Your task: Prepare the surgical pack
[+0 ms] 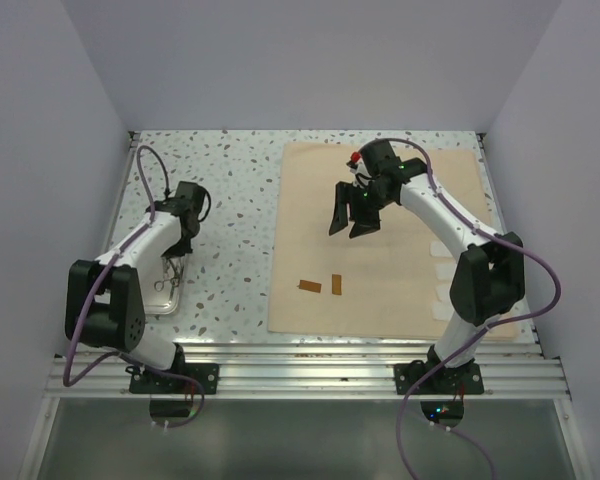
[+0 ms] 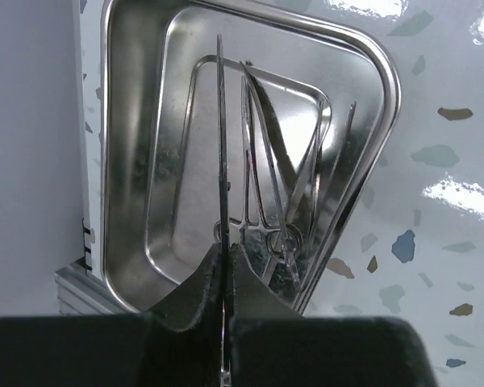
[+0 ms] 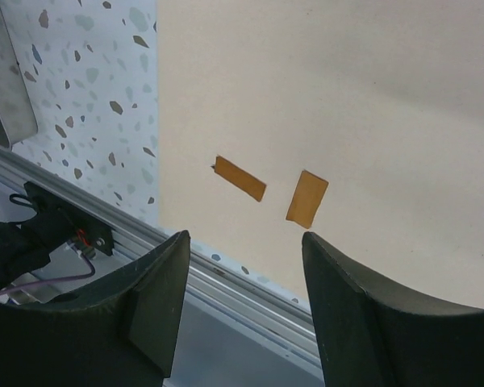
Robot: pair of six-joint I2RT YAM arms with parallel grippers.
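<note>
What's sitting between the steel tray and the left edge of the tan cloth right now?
Nothing. In the top view, only bare speckled tabletop separates the steel tray from the tan cloth.

The surface (image 1: 240,220) is white with dark speckles. On its right half a large tan cloth (image 1: 380,290) lies spread flat. Near the left front edge stands a small steel tray (image 1: 163,301), well apart from the cloth.
</note>
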